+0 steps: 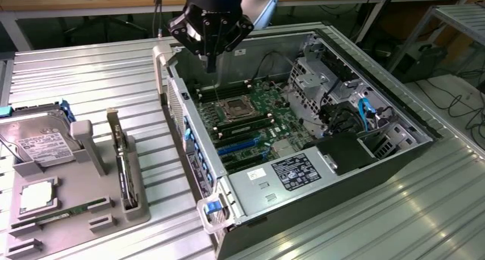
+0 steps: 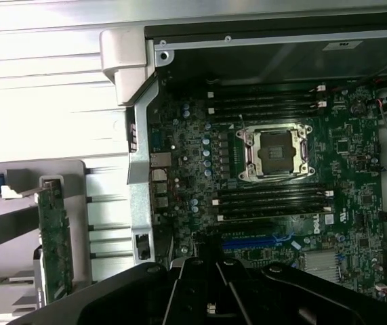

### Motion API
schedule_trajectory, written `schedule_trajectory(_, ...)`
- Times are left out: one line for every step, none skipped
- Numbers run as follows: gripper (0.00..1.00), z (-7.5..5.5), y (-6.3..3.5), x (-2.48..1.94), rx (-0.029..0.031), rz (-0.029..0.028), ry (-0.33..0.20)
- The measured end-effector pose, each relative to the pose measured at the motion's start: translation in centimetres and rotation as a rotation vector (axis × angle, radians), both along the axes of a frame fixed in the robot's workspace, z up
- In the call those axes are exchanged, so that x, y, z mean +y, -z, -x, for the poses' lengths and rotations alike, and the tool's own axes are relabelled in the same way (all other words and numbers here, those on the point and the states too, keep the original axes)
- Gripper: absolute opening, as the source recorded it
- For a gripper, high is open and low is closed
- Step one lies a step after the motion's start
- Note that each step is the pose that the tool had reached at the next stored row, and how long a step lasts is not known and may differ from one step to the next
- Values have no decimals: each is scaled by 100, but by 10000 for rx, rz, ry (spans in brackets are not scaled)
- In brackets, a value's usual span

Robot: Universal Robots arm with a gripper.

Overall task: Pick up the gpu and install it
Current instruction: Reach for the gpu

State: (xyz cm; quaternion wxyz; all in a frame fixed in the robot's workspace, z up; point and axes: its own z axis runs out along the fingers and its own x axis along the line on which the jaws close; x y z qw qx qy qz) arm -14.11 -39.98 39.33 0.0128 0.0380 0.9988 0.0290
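1. The arm hangs over the far end of an open computer case (image 1: 179,109), wrist pointing straight down. Its pincer (image 1: 211,65) is fully closed, fingers pressed together, and has hold of nothing. The tips hover above the motherboard (image 1: 254,115), just inside the case wall on the exterior view's left.

2. The gpu (image 1: 122,166) sits outside the case and well apart from the pincer, on the exterior view's left. It stands on its long edge in a slot of a gray fixture (image 1: 79,183) that rests on the ribbed metal bench (image 1: 99,72).

3. The card's long axis runs from the far side of the exterior view toward the near side, roughly parallel to the nearest case wall. A pale metal end stands up at its far end. The card is seen almost edge-on here, as a thin upright strip.

4. The exterior view takes in the rest of the fixture: a hard drive (image 1: 38,143) with a white label and a narrow green memory stick (image 1: 61,213) lying flat. It also shows the labelled power supply (image 1: 296,172) at the near end of the case.

5. The wrist view looks down past the pincer's dark housing. It shows the gpu's green circuit face and the processor socket (image 2: 274,152) squarely from above, flanked by rows of dark memory slots. A blue expansion slot (image 2: 247,242) lies just beyond the housing.
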Motion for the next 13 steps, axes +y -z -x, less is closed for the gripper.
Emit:
schedule_trajectory(11, 2, 0, -1, 0, 0, 0)
schedule_trajectory(11, 5, 1, -1, -1, -1, -1)
schedule_trajectory(11, 7, 1, -1, -1, -1, 0)
schedule_trajectory(11, 10, 0, -2, -1, 0, 0)
schedule_trajectory(11, 13, 0, -2, 0, 0, 0)
schedule_trajectory(11, 16, 0, -3, 0, 0, 0)
schedule_trajectory(11, 20, 0, -3, 0, 0, 0)
schedule_trajectory(11, 24, 0, -4, 0, 0, 0)
schedule_trajectory(11, 26, 0, -4, 0, 0, -1)
schedule_trajectory(11, 29, 0, -4, 0, 0, 0)
schedule_trajectory(11, 32, 0, -5, 0, 0, 0)
schedule_trajectory(11, 35, 0, -6, 0, 0, 0)
schedule_trajectory(11, 38, 0, -6, -1, 0, 0)
